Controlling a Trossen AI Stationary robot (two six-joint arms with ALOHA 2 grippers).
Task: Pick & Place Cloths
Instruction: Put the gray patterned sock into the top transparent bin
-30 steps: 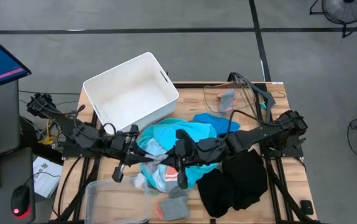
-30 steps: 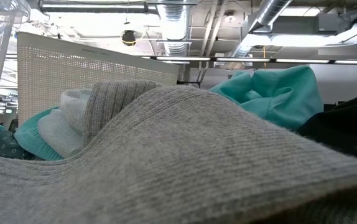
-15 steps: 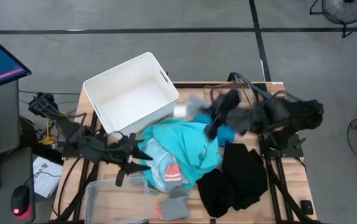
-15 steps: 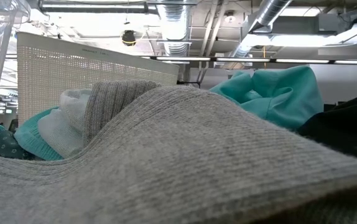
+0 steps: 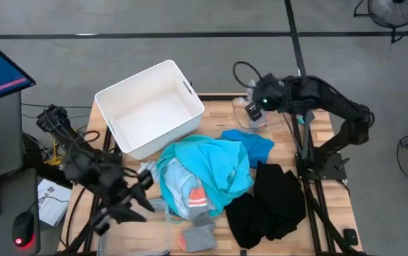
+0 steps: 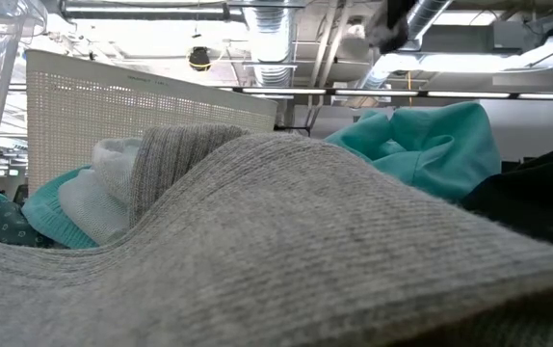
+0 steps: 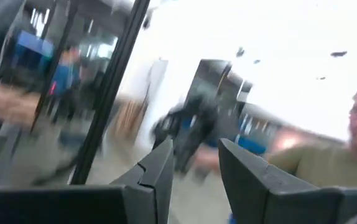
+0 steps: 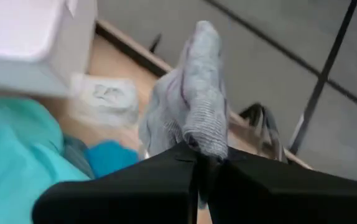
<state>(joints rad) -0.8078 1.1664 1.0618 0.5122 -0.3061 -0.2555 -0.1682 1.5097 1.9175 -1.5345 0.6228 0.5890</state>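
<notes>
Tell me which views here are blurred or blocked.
Left wrist view: heavy motion smear, only the left gripper fingers crisp. Right wrist view: soft throughout, the grey sock in the right gripper readable. Low view: a grey cloth fills most of the frame, out of focus. High view: sharp.

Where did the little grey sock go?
The right gripper pinches the grey sock at the table's far right side in the high view, beyond the blue shirt.

Even overhead light, soft shadows under my arms | low view: ceiling lamps glare, near grey cloth (image 6: 286, 260) out of focus | my left wrist view smeared, window blown white | right wrist view soft
</notes>
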